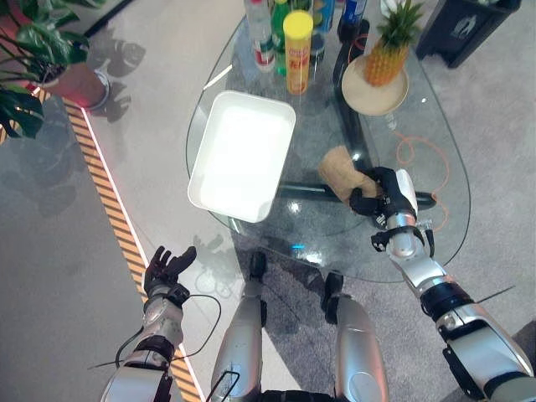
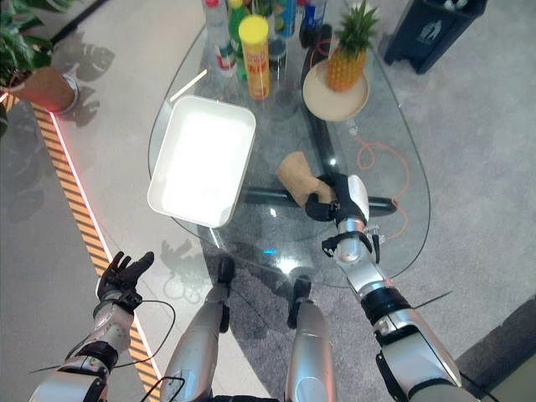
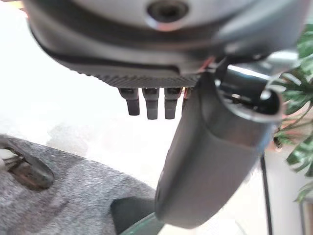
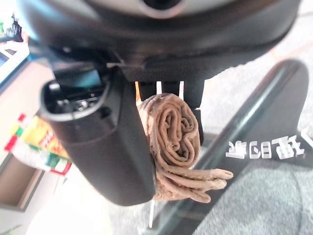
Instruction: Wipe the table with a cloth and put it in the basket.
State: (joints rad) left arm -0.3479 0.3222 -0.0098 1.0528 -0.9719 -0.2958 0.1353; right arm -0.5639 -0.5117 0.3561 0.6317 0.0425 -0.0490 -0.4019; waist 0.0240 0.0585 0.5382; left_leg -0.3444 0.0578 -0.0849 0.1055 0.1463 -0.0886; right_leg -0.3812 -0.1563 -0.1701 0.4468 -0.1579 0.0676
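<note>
**Cloth gripped above the glass, tray waiting**

Nearest the robot, at about seven o'clock, the dark left hand (image 1: 168, 268) hung off the table over the grey floor, fingers loosely spread and holding nothing; it was moving, clear of the work.

At four o'clock above the oval glass table (image 1: 435, 222), the dark right hand (image 1: 374, 194) was curled round a rolled tan-brown cloth (image 1: 345, 173), which the right wrist view showed bunched between thumb and fingers. The cloth's free end was clear of the glass, held higher than a wiping stroke would need.

At ten o'clock from that hand sat a white rectangular plastic tray (image 1: 201, 193), seemingly serving as the basket, open-topped and near enough for an easy drop.

Farther off, at twelve o'clock, stood a yellow-lidded cylindrical canister (image 1: 296, 52) among bottles, and at one o'clock a pineapple (image 1: 389, 46) on a pale round plate (image 1: 356, 94), both well apart from the wiping zone.
</note>
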